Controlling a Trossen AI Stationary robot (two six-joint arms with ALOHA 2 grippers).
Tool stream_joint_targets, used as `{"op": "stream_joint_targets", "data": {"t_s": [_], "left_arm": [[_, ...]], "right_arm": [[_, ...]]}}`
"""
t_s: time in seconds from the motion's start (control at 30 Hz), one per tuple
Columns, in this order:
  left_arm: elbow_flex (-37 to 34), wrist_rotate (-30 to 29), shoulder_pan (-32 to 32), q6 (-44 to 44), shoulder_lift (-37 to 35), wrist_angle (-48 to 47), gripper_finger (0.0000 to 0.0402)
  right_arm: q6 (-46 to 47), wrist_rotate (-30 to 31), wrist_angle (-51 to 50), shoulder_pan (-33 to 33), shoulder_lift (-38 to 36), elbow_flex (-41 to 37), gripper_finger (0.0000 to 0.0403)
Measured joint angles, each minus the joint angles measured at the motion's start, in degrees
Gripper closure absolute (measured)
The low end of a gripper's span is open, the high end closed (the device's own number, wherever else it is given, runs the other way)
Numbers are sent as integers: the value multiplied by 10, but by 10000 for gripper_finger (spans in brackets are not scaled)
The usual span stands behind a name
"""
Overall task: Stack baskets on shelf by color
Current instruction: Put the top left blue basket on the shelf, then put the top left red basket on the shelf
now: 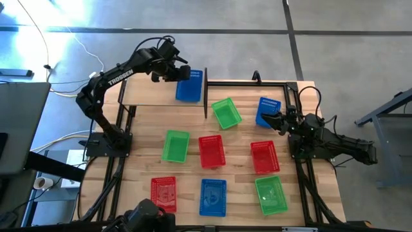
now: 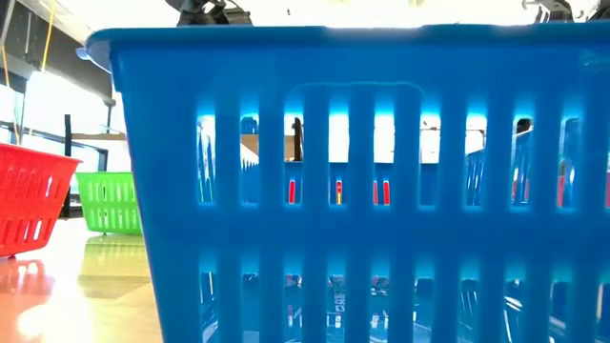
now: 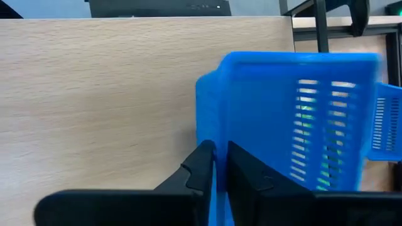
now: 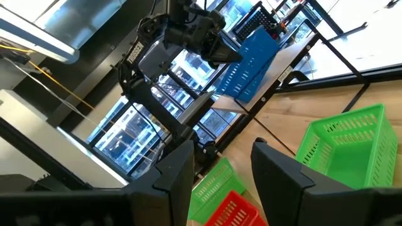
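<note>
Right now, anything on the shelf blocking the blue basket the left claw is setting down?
Nothing visible does. The left claw pinches the blue basket's rim at the right end of the shelf, and the board beside it is bare wood. The other baskets sit down on the table, off the shelf.

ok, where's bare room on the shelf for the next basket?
The shelf is bare from its left end up to the blue basket, which the left hand grips at the right end. The tabletop is crowded with eight baskets; its free patches are the strip under the shelf and the front-left corner beside the red basket.
</note>
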Motion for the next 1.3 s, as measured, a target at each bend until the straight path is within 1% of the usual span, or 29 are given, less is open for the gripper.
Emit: {"op": "stream_joint_targets", "data": {"t_s": [0.17, 0.4, 0.63, 0.83, 0.9, 1.03, 1.3], "left_arm": [[0, 1, 0, 0, 0, 0, 359], [0, 2, 5, 4, -1, 0, 358], [0, 2, 17, 12, -16, 0, 357], [0, 2, 18, 15, -39, 0, 357], [0, 2, 18, 15, -47, 0, 357], [0, 2, 18, 23, -64, 0, 357], [0, 36, 3, 63, -116, 10, 357]], "right_arm": [[0, 0, 0, 0, 0, 0, 258], [0, 0, 0, 0, 0, 0, 258], [0, -6, 0, 0, 0, 0, 258], [0, -38, 0, 0, 0, 0, 258], [-5, -51, -8, 0, 4, 10, 258], [-40, -54, -28, 0, 20, 46, 258], [-91, -52, -145, 0, 91, 142, 258]]}}
